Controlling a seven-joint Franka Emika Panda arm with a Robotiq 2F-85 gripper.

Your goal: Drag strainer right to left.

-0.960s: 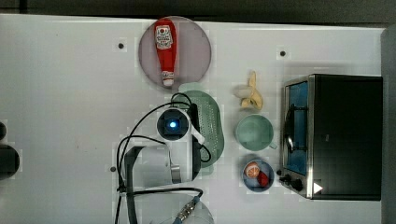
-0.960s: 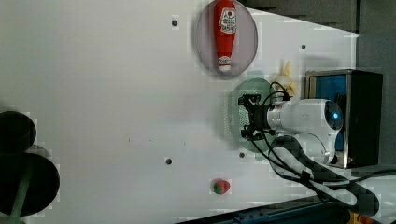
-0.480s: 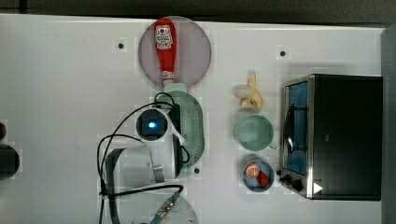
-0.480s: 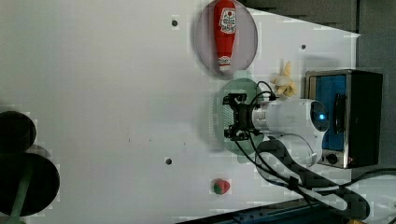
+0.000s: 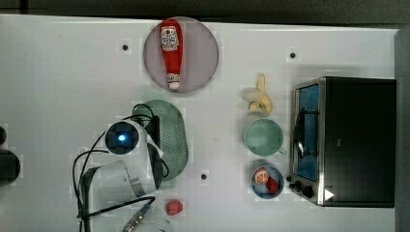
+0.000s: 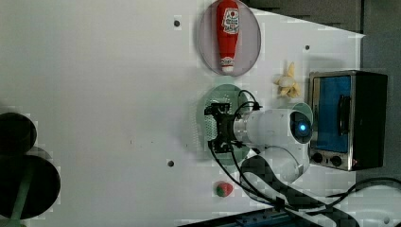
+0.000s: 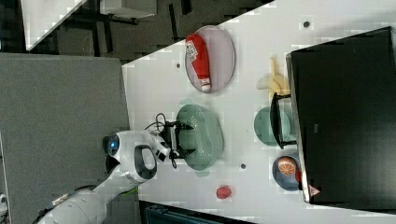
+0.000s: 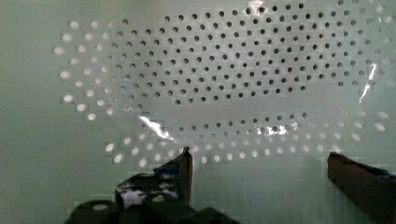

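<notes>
The strainer, a pale mint-green oval basket with a finely perforated bottom, lay on the white table toward the middle of the top view, just below the round grey plate that carried a red ketchup bottle lying flat. The white arm reached over the strainer's side nearer the top view's left, and its hand sat down inside the basket, as the left view showed, with the black fingers over the holed floor. In the wrist view the hand stood wide open, one dark finger and the other well apart from it, with the strainer's dotted bottom close beneath and between them; nothing was clamped between the fingers. Whether the fingertips touched the plastic could not be told. To the top view's right of the strainer, well apart from it, stood a smaller round mint-green cup, with a peeled banana above it and a blue bowl holding an orange slice and something red below it. A toaster oven with a blue-tinted door occupied the table's edge at the top view's right. A small red strawberry-like piece lay on the table below the strainer, near the arm's base.
</notes>
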